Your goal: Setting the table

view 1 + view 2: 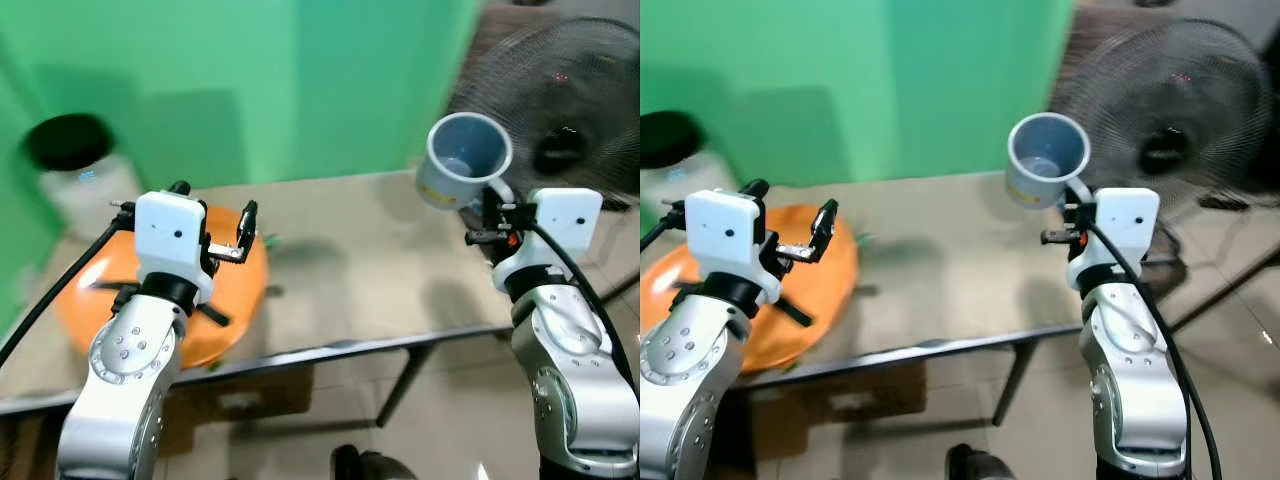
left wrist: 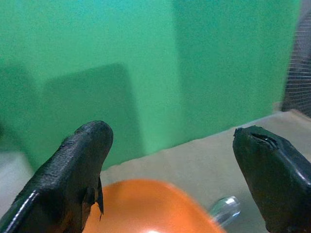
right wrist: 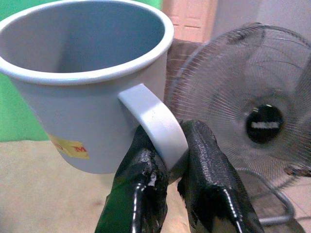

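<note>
The right tool (image 3: 167, 194) is pinching the handle of a grey-blue mug (image 1: 463, 160), its two black fingers (image 3: 138, 189) closed tight on either side of the loop, and it is carrying the mug in the air above the far right part of the counter (image 1: 370, 270), with the mouth tipped toward the camera so the inside is showing. The mug is not touching the counter; the bare tan surface is lying below it and to the robot's left. Over on the left, the left tool (image 1: 213, 215) is hovering with its fingers spread wide and gripping nothing, well above an orange plate (image 1: 225, 300) that is resting near the counter's left front edge. A small shiny metal object (image 2: 224, 209) is sitting beside the plate, though what it is cannot be told. A standing fan (image 1: 575, 110) is looming behind the right arm, and a white container with a black lid (image 1: 75, 165) is standing at the far left. Judging by the layout, the mug is likely heading for a spot beside the plate, which lies well apart to the left, so the right arm is facing a leftward, downward reach while righting the mug to stand on its base.
</note>
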`<state>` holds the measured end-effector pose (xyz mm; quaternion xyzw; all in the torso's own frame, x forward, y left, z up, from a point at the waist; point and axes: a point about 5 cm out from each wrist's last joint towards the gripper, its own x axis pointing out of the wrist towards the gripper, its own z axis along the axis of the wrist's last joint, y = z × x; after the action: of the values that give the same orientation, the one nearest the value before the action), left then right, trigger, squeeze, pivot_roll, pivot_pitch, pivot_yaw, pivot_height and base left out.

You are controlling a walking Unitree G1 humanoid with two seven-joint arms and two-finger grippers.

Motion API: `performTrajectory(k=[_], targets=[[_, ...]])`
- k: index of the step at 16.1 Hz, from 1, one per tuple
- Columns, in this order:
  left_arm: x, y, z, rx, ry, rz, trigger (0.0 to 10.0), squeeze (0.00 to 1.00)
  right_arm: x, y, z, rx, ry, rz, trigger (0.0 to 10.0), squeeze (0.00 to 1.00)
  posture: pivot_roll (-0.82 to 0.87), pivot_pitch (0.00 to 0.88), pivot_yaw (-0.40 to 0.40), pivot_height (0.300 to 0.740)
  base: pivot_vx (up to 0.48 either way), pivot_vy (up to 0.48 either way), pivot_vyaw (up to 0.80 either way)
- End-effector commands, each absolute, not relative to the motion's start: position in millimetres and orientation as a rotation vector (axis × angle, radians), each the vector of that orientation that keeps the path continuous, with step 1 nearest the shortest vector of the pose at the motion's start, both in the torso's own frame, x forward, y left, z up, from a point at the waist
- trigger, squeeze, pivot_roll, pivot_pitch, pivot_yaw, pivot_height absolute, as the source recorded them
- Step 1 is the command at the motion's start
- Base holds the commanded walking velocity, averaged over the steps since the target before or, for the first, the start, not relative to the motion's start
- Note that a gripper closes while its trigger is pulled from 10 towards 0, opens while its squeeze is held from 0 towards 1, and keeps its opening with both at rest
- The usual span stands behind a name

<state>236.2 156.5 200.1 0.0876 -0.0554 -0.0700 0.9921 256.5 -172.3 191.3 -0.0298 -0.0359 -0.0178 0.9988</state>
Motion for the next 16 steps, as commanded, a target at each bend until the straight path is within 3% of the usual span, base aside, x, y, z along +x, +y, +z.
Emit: performTrajectory(k=[1,16], targets=[[233,155,199,0.183,-0.102,-0.145,10.0,0.00,253,-175,192,-0.066,-0.071,-0.048,10.0,0.00,0.08,0.000,-0.023,0.740,0.000,0.000,-0.80],[241,158,193,0.178,-0.092,-0.108,10.0,0.00,254,-172,174,-0.090,0.032,-0.057,10.0,0.00,0.06,0.000,-0.029,0.740,0.000,0.000,-0.80]])
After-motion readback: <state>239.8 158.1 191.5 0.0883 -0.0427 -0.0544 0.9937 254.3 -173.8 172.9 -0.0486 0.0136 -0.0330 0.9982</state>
